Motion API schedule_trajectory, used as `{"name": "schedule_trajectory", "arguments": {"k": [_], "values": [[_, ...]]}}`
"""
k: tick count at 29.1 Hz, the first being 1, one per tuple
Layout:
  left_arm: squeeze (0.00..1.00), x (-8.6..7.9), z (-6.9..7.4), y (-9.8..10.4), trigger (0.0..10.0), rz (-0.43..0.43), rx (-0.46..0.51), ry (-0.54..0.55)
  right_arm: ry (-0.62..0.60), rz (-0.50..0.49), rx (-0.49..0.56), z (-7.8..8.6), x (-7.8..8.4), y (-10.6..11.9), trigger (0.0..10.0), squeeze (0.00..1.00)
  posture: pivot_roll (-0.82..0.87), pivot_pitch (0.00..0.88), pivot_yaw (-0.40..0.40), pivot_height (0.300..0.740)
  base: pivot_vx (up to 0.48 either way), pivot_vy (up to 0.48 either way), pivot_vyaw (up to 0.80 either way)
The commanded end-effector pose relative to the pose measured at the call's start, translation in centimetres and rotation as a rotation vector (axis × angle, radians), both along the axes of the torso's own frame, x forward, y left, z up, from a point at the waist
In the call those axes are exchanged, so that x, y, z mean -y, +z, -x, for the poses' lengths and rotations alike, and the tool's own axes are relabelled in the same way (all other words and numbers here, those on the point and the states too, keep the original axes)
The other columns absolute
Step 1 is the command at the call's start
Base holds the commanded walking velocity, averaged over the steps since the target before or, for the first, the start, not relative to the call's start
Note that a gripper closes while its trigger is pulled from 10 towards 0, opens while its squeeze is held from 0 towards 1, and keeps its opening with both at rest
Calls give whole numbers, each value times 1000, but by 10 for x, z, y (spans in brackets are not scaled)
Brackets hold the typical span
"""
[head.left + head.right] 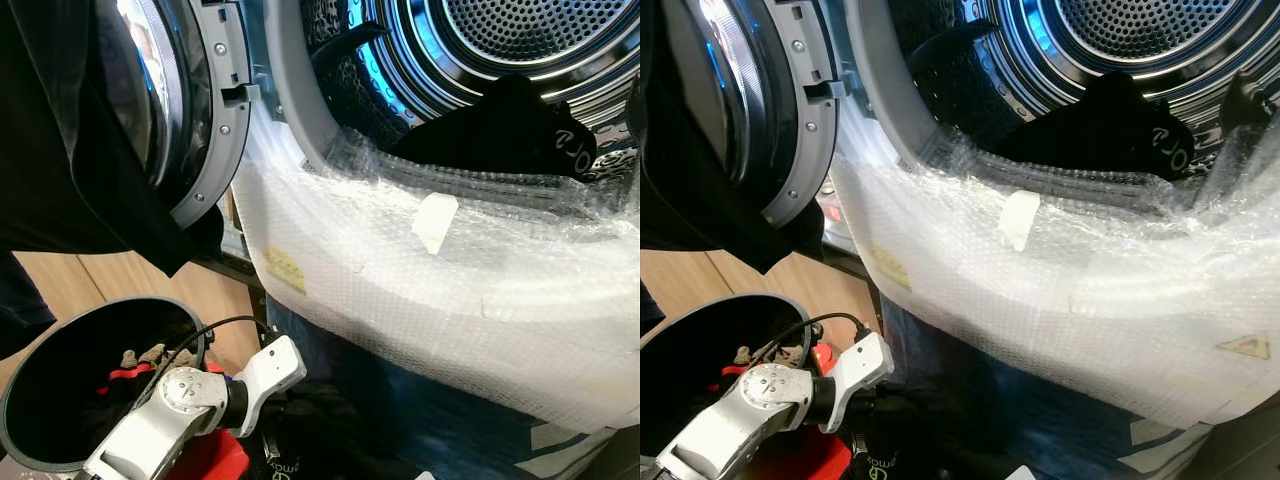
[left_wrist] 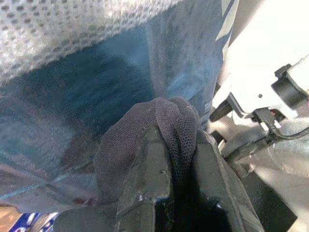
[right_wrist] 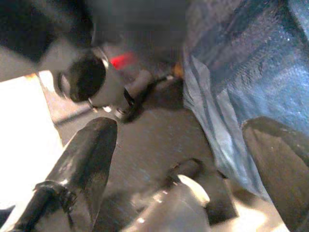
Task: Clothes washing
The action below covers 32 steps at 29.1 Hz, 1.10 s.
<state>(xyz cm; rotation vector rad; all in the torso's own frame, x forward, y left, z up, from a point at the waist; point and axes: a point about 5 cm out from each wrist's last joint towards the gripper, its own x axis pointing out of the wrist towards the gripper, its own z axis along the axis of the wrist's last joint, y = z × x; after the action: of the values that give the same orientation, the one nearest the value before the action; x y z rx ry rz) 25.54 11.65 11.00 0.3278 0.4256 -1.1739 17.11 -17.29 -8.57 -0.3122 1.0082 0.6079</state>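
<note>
Left eye view puts you right up against the white front-loading washing machine wrapped in clear bubble wrap (image 1: 440,290), so that's most of what you've got in front of you. Its perforated steel drum (image 1: 530,30) is open, and a black garment with pale lettering (image 1: 510,130) lies inside it, right behind the grey rubber door seal (image 1: 290,100). The round chrome-rimmed glass door (image 1: 190,110) is swung out on your left, with a big piece of black cloth (image 1: 70,160) hanging in front of it. Down low on your left sits a round dark plastic laundry basket (image 1: 40,440) with some red and black stuff inside. Your silver left arm (image 1: 190,400) reaches across just in front of the basket toward the base of the machine. In the left wrist view the left gripper (image 2: 176,193) has its black fingers closed tight on a bunch of dark mesh fabric (image 2: 169,121), held just beside the blue film on the machine's lower front. In the right wrist view the right gripper (image 3: 193,159) has its two fingers spread wide apart with nothing between them, near that same blue film. There's a small pale tape tab (image 1: 435,220) stuck on the wrap below the door opening.
</note>
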Motion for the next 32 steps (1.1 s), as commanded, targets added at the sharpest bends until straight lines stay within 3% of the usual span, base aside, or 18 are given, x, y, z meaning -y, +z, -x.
{"name": "schedule_trajectory", "arguments": {"k": [1, 4, 5, 6, 10, 11, 14, 18, 21, 23, 26, 30, 32], "values": [[0, -6, -1, 3, 0, -32, 20, 1, 28, 41, 11, -2, 3, 1, 10000, 1000, 176, 0, 70, 740, 0, 0, 0], [0, -6, 2, 2, 0, -45, 13, -43, -40, -55, 36, -11, 2, 7, 10000, 1000, 177, 0, 68, 740, 0, 0, 0], [0, -5, 2, 2, 0, -47, 12, -48, -62, -85, 54, -17, 2, 10, 10000, 863, 174, 0, 69, 740, 0, 0, 0], [0, -4, 0, 3, 0, -49, 13, -55, -76, -120, 82, -26, 3, 16, 10000, 0, 172, 0, 73, 740, 0, 0, 0], [0, 0, -2, 12, 0, -28, 20, -82, -11, -213, 202, -52, 6, 39, 10000, 0, 166, 0, 77, 740, 0, 0, 0], [0, 0, -2, 12, 0, -28, 20, -82, -11, -213, 202, -52, 6, 39, 10000, 0, 166, 0, 77, 740, 0, 0, 0], [0, 2, 2, 9, 0, -22, -3, -115, -22, -164, 296, -70, 21, 54, 10000, 0, 139, 0, 84, 740, 0, 0, 0], [0, 10, -1, 9, 0, -1, -11, -141, -51, -224, 374, -84, 34, 72, 10000, 0, 148, 0, 75, 740, 0, 0, 0], [0, 13, -3, 11, 0, -3, -4, -156, -35, -301, 402, -86, 36, 81, 10000, 0, 151, 0, 74, 740, 0, 0, 0], [0, 13, -3, 11, 0, -3, -3, -160, -30, -301, 405, -87, 37, 82, 10000, 0, 151, 0, 74, 740, 0, 0, 0], [0, 18, 2, 13, 0, -10, -7, -213, 158, -314, 339, -74, 36, 81, 10000, 0, 152, 0, 67, 740, 0, 0, 0], [0, 20, 4, 13, 0, -12, -4, -227, 211, -373, 328, -70, 34, 85, 10000, 0, 154, 0, 63, 740, 0, 0, 0], [0, 23, 4, 12, 0, -12, 1, -235, 283, -467, 319, -67, 27, 93, 10000, 0, 145, 0, 60, 740, 0, 0, 0]]}}
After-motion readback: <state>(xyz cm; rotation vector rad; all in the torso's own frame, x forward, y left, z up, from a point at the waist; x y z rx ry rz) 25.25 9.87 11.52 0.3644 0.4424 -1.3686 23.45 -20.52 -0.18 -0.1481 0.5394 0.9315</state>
